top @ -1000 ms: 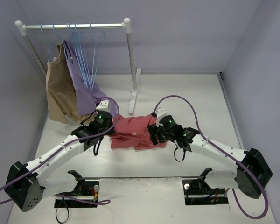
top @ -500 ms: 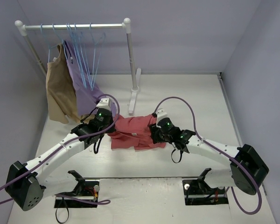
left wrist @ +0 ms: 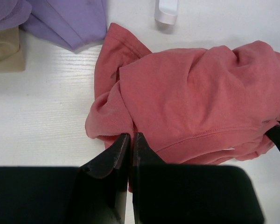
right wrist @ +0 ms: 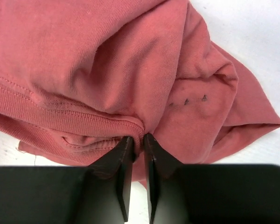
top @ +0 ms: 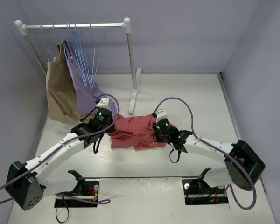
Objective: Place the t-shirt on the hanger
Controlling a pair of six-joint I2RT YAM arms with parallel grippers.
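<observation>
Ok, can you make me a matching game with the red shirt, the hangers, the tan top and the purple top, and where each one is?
Things:
1 t-shirt
2 empty hangers
3 tan garment
4 purple garment

Places:
A leftmost garment on the rail
B bunched on the table
C hooked over the rail, nothing on them
D hanging just right of the tan one

Pairs: 1-B, 2-C, 3-A, 4-D

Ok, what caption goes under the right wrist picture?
Right gripper pinching a fold of the salmon-red t-shirt on the white table.
</observation>
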